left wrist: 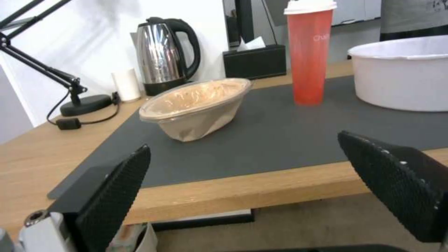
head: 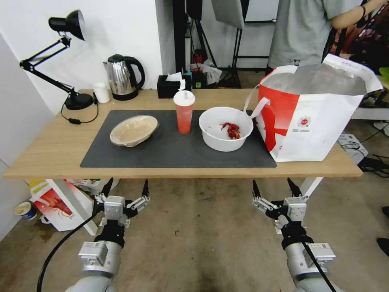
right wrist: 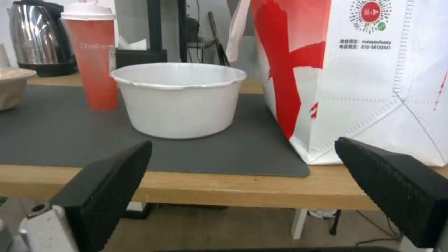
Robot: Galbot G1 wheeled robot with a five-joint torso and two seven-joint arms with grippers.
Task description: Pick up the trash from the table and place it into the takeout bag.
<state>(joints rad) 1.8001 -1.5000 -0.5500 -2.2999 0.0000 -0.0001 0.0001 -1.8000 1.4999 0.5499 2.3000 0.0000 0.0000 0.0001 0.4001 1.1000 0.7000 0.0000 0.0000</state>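
Both grippers, left (head: 125, 187) and right (head: 274, 187), hang below the bench (head: 52, 150) edge with jaws apart, ready for the beige bowl (head: 133, 129), red cup (head: 184, 111) and white bowl (head: 225, 128) lined up beside the open takeout bag (head: 316, 121).

Head camera looks down over the table (head: 52, 150) — both wrist cameras face it low, sharing the red cup (left wrist: 309, 52).

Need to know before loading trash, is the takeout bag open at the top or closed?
Open. The takeout bag stands upright on the table, its mouth spread wide with the silver foil lining showing.
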